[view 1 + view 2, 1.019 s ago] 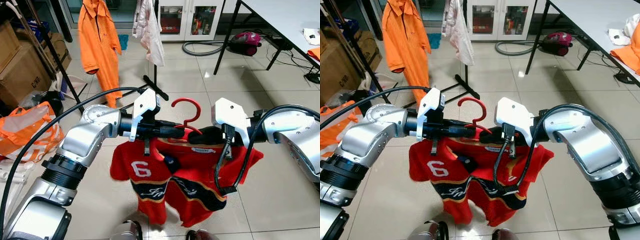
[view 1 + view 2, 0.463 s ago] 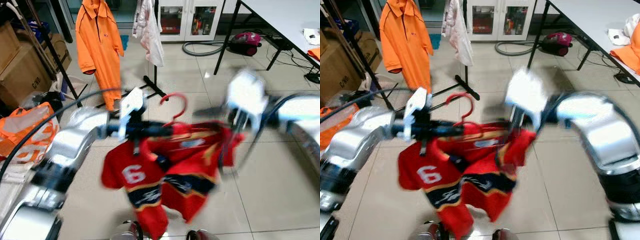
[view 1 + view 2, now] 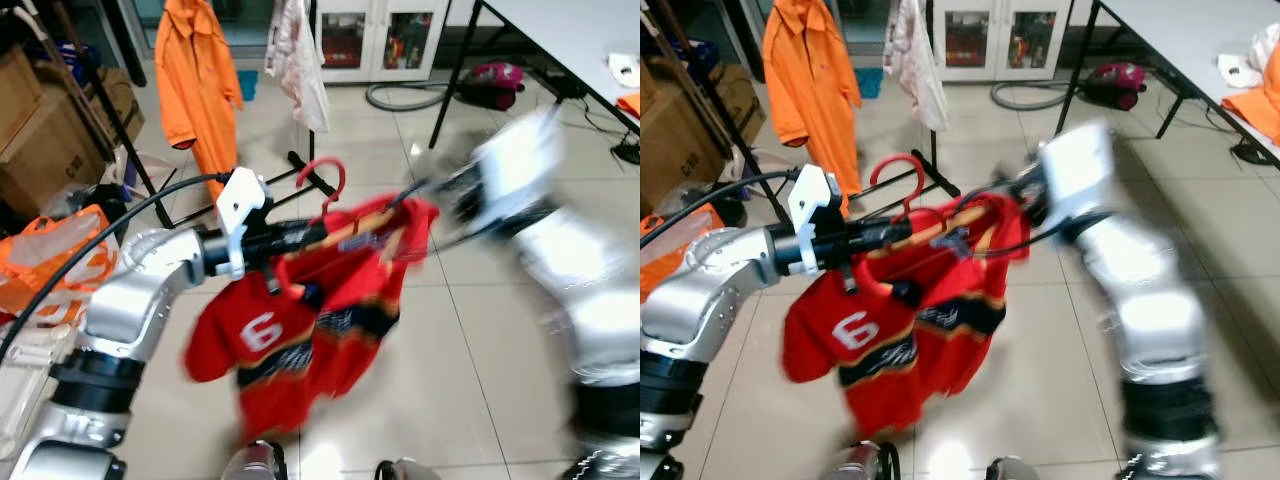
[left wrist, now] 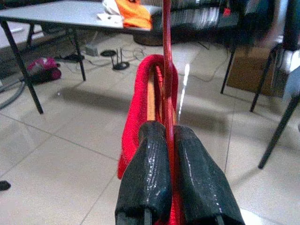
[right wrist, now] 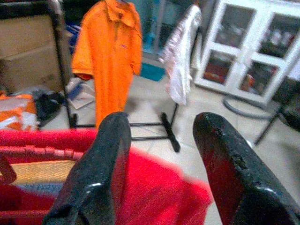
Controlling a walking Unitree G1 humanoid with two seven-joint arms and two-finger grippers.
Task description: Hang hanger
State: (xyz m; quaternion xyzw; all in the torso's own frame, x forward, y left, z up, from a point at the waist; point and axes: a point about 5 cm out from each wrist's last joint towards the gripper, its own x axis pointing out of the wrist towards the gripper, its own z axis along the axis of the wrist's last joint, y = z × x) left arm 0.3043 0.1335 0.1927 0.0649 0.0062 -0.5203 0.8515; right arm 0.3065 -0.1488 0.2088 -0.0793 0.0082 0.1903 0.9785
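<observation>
A red hanger (image 3: 325, 182) carries a red jersey (image 3: 270, 335) with a white 6. My left gripper (image 3: 300, 236) is shut on the hanger's red wire just below the hook, as the left wrist view shows (image 4: 167, 136). The hanger tilts, its far end raised toward my right arm. My right gripper (image 5: 161, 126) stands open just above the jersey's shoulder (image 5: 154, 192) with nothing between its fingers. In the head views the right arm (image 3: 520, 175) is blurred by motion.
A clothes rack (image 3: 310, 165) stands ahead with an orange coverall (image 3: 195, 80) and a pale garment (image 3: 300, 60) hanging on it. Cardboard boxes (image 3: 40, 140) and an orange bag (image 3: 50, 265) lie to the left. A table (image 3: 570, 35) and vacuum cleaner (image 3: 495, 75) are at right.
The right gripper has come off the hanger's end and the arm has swung up. The left gripper has carried the hanger a little left, tilting it.
</observation>
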